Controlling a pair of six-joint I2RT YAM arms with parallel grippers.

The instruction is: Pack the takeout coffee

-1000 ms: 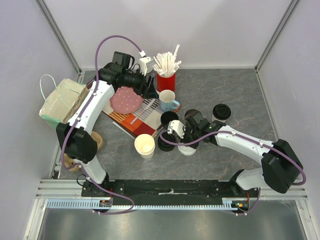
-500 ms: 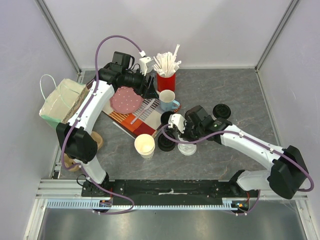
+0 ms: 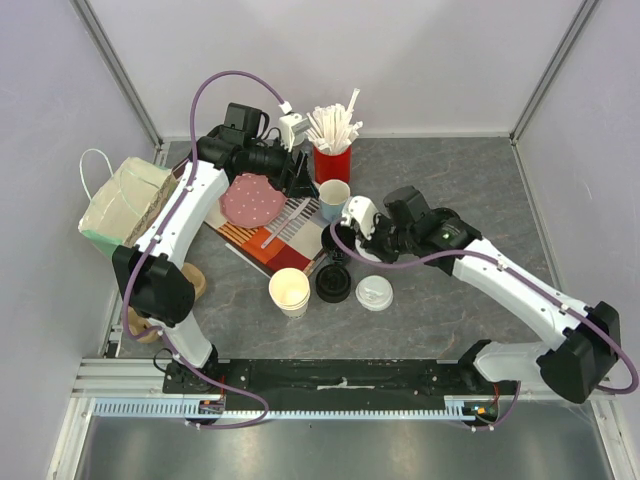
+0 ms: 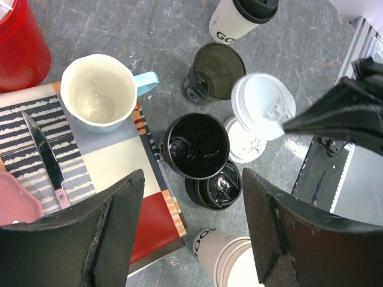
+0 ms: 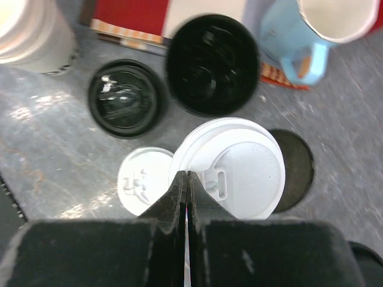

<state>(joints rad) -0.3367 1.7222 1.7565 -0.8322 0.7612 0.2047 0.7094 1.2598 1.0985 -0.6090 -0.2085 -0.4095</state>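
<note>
Your right gripper (image 5: 187, 176) is pinched tight on the rim of the white lid (image 5: 230, 167). It's holding that lid up off the table (image 3: 470, 170), partly over the open coffee cup (image 4: 212, 72). That cup sits just right of the black mug (image 4: 194, 143), on the near side of the blue mug (image 4: 99, 92). The black-lidded cup (image 4: 239, 18) stands a bit further right. A second white lid (image 4: 239, 146) and a black lid (image 4: 215, 185) lie flat on the near side. Your left gripper (image 4: 191, 176) hovers by the red holder (image 3: 333, 163) at the far side, fingers spread wide.
</note>
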